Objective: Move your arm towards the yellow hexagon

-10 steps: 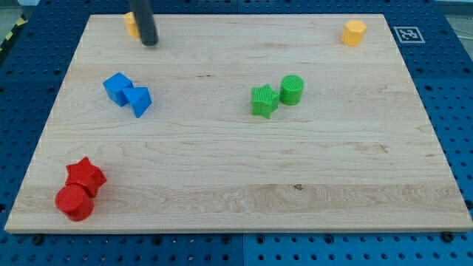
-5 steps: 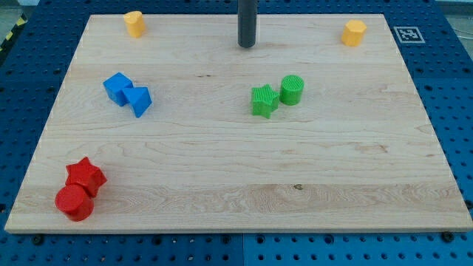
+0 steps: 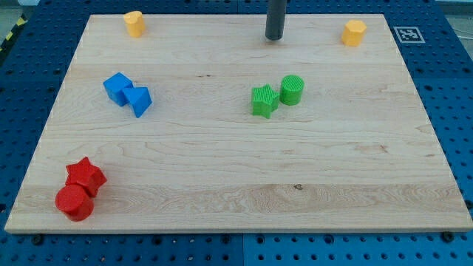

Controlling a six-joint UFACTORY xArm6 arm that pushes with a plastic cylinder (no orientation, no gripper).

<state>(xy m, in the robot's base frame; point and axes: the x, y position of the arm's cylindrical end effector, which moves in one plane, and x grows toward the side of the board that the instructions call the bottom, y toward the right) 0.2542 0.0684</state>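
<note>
The yellow hexagon [image 3: 354,32] sits near the board's top right corner. My tip [image 3: 274,37] is at the top middle of the wooden board, well to the left of the hexagon and apart from it. A second yellow block [image 3: 134,23], heart-like in shape, sits at the top left. My tip touches no block.
A green star [image 3: 263,100] and a green cylinder [image 3: 292,89] sit together below my tip. A blue cube [image 3: 117,87] and a blue triangular block [image 3: 138,100] are at the left. A red star [image 3: 86,176] and a red cylinder [image 3: 75,202] are at the bottom left. The wooden board [image 3: 236,170] lies on a blue pegboard.
My tip has moved right along the top of the board, from beside the top-left yellow block to the top middle, closer to the yellow hexagon. No block has moved.
</note>
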